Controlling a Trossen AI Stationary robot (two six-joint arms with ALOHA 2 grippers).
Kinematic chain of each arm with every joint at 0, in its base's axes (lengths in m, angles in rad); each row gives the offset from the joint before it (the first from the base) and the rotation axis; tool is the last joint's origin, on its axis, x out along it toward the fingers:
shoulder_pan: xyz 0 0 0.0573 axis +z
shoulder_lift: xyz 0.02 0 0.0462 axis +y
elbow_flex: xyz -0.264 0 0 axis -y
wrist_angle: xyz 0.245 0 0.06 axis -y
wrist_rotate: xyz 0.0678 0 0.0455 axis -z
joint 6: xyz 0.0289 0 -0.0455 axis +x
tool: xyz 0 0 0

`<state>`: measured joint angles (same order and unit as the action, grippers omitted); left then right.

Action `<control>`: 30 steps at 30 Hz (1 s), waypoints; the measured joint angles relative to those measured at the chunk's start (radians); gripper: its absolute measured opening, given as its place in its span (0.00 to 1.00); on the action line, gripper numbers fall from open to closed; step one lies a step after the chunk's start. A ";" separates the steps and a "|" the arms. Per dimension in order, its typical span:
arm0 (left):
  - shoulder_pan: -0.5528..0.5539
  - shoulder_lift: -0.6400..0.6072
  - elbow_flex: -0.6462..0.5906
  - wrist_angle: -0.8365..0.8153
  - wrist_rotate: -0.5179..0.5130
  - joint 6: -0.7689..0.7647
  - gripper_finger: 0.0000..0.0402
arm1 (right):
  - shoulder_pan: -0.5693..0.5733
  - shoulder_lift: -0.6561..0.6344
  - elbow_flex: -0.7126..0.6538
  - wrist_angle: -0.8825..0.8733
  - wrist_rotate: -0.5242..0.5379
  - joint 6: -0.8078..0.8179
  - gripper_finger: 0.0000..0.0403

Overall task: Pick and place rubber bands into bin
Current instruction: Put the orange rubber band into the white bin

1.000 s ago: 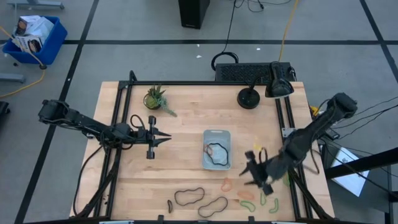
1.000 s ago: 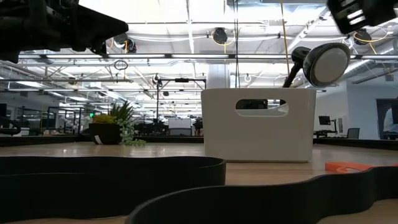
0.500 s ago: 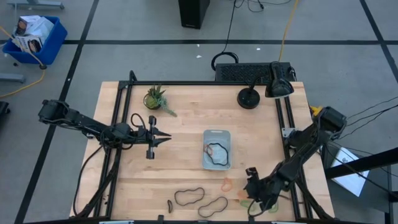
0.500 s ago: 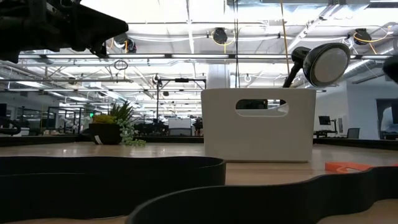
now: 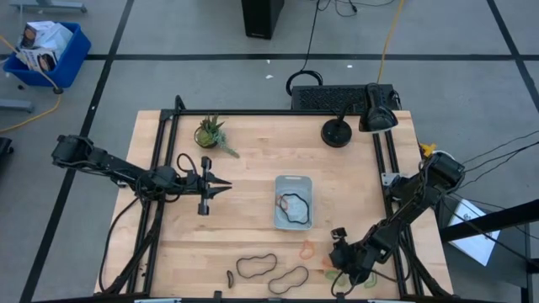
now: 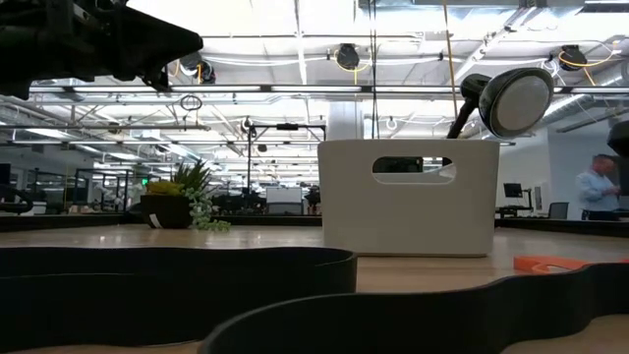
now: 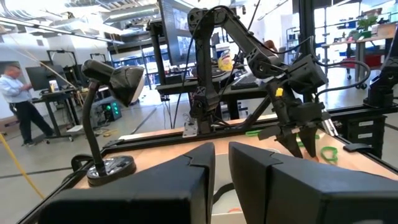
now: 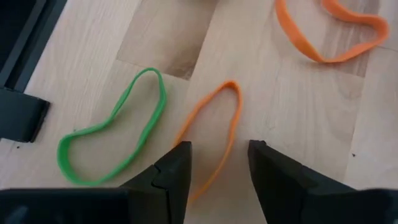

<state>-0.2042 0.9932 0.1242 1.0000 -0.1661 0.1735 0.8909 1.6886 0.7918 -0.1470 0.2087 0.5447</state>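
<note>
The pale bin (image 5: 293,202) stands mid-table with a dark band and a small orange one inside. Dark bands (image 5: 255,266) (image 5: 288,278) lie near the front edge, and an orange band (image 5: 307,249) lies right of them. My right gripper (image 5: 338,271) is low over the front right, open. Its fingers (image 8: 217,160) stand on either side of an orange band's near end (image 8: 214,134). A green band (image 8: 115,140) lies beside that, and another orange band (image 8: 329,38) lies farther off. My left gripper (image 5: 221,187) waits slightly open, left of the bin.
A potted plant (image 5: 210,132) and a desk lamp (image 5: 337,132) stand at the table's far side. Black frame rails (image 5: 160,194) run along both table sides. A blue crate (image 5: 46,50) sits on the floor. A person (image 6: 595,187) walks in the room beyond.
My right gripper has gone down and toward the table's near edge, from beside the bin's right side to just over the orange and green bands at the front right. The bands lie where they were.
</note>
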 joint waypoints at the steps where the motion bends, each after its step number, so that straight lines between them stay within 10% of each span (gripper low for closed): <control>1: 0.000 0.000 0.000 0.000 0.000 0.000 0.14 | 0.000 0.001 0.000 0.000 -0.003 -0.004 0.35; 10: 0.000 0.000 0.000 0.001 0.000 0.000 0.14 | -0.007 0.004 -0.003 0.001 -0.027 0.019 0.02; 30: 0.000 0.000 0.001 0.000 0.001 0.005 0.14 | -0.012 -0.639 -0.080 -0.180 0.454 -0.259 0.00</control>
<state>-0.2043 0.9936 0.1249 1.0000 -0.1654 0.1782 0.8787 1.0493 0.7122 -0.3271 0.6626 0.2857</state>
